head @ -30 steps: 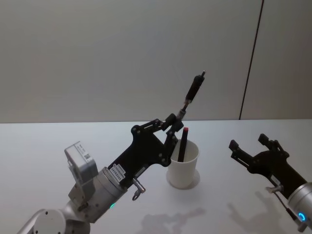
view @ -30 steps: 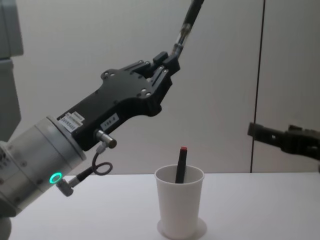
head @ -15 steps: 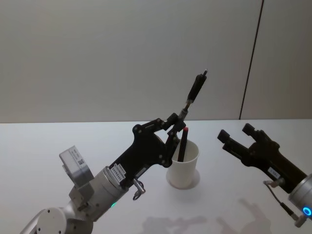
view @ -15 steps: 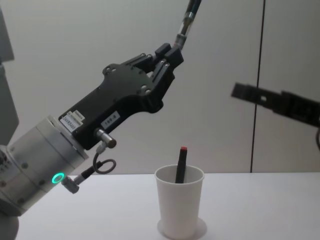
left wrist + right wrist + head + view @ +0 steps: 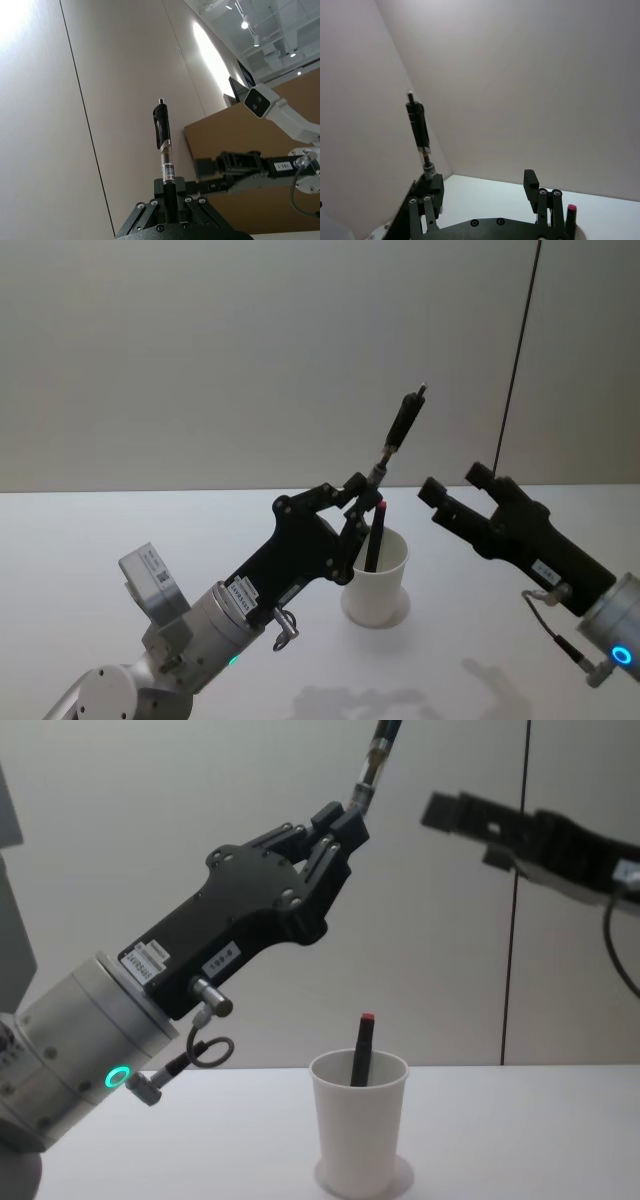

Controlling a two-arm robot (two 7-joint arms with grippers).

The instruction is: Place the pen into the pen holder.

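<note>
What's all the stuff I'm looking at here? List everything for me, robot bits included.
Paper cup: one, white, upright on the table, mid-scene.
Red-tipped pen: one, dark with a red tip, leaning inside the paper cup.
Black pen: one, black top and clear barrel, held in the air above the cup, slanting upward.
Table: one, white, under the cup.
Wall: one, grey, behind the table.
Left gripper: one, black, shut on the black pen's lower end, raised above the cup on its left side.
Right gripper: one, black, open and empty, in the air to the right of the cup.
</note>
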